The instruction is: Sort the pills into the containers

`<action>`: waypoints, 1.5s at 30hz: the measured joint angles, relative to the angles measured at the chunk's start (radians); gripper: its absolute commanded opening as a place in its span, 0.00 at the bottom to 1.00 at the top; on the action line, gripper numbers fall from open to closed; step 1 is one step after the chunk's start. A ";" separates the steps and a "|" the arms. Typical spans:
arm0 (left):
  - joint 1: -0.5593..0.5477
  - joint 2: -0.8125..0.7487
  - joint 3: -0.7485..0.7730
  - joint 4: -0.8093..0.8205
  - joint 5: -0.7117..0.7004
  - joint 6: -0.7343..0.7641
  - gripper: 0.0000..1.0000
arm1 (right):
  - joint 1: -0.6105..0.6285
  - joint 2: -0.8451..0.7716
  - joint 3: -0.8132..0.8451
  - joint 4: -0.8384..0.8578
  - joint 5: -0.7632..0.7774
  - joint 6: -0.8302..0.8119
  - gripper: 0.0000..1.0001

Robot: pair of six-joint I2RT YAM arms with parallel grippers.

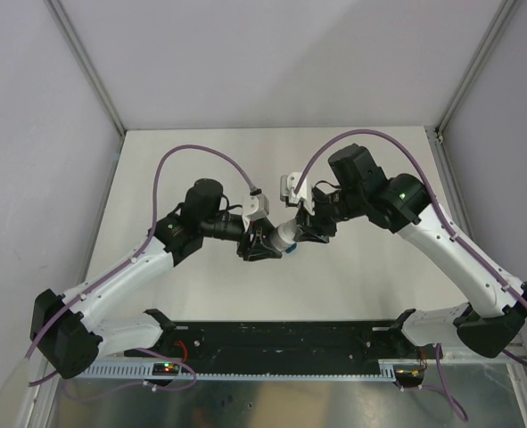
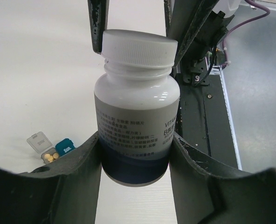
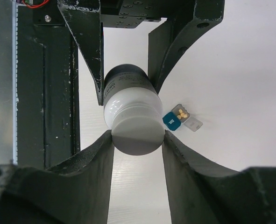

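From above, my two arms meet over the middle of the table point(image 1: 352, 276). The left one comes in from 8 o'clock and the right one from 4 o'clock. The left gripper point(image 1: 265, 244) and right gripper point(image 1: 304, 232) share one white bottle point(image 1: 285, 237), held sideways between them. A blue speck just at the bottle's 5 o'clock may be the containers, but it is too small for me to be sure.

From the left wrist, the left jaws are clamped on the bottle's dark lower body. The right arm's fingers point(image 2: 96, 28) pinch the white cap point(image 2: 140, 46) from 12 o'clock. The containers point(image 2: 58, 149) lie on the table at the bottle's 8 o'clock, well apart from it. The grey half has its lid flipped open with yellow pills point(image 2: 49, 157) inside. The teal half is shut.

From the right wrist, the right jaws are closed on the cap, with the left arm's fingers around the body beyond. The containers sit at the cap's 2 o'clock, and nothing touches them.

I judge this to be the opening step: the cap is on and no pills are being poured. The next move calls for the right wrist to twist the cap while the left holds the body firm. The cap then has to be drawn straight off, keeping the bottle's mouth from tipping before it is over the open compartment.
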 measured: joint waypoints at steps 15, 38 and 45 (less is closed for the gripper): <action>-0.028 0.000 0.000 -0.045 -0.113 0.084 0.00 | -0.030 0.109 0.089 -0.108 -0.046 0.004 0.18; -0.074 0.000 0.000 -0.037 -0.463 0.044 0.00 | -0.133 0.217 0.089 0.001 -0.120 0.247 0.11; -0.101 0.003 -0.007 -0.039 -0.591 0.044 0.00 | -0.164 0.277 0.100 0.022 -0.162 0.320 0.10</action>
